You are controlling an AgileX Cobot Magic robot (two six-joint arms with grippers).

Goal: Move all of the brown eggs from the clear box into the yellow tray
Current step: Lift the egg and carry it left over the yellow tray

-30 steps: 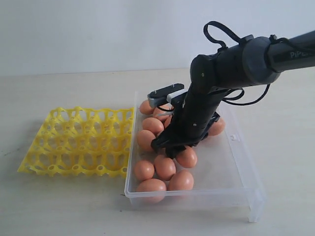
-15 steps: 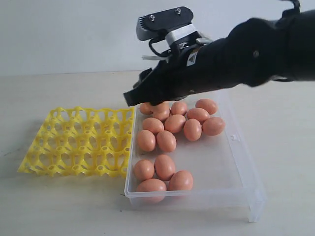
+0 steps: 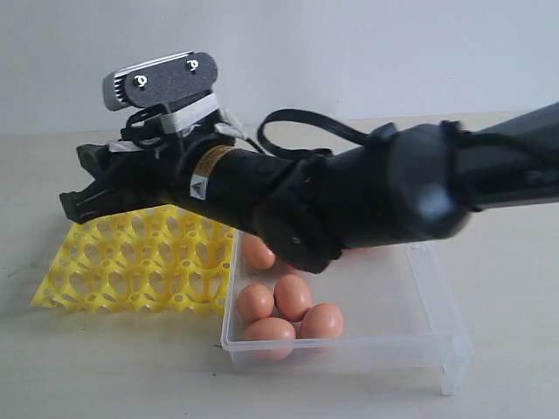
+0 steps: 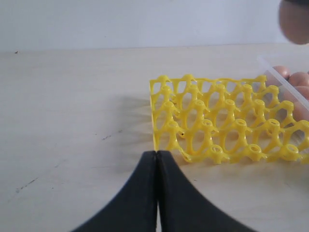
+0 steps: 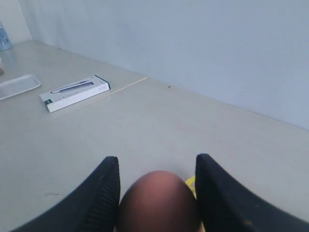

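My right gripper [image 5: 157, 158] is shut on one brown egg [image 5: 158, 200], which fills the gap between its two black fingers. In the exterior view that gripper [image 3: 74, 208] hangs over the far left part of the yellow tray [image 3: 131, 271], with the arm stretched across the clear box [image 3: 437, 301]. Several brown eggs [image 3: 293, 297] lie in the box's near corner; the arm hides the rest. The tray's cups that show hold nothing. My left gripper [image 4: 157, 152] is shut on nothing, well above the table just short of the yellow tray [image 4: 227, 130].
A white flat carton [image 5: 75, 92] and a clear lid-like piece [image 5: 17, 86] lie far off on the table. The box's rim [image 4: 285, 84] and a few eggs [image 4: 300, 79] border the tray's right side in the left wrist view.
The right arm has lifted out of the clear box with an egg and swung left, from above the box to over the yellow tray. The left gripper shows no earlier frame.
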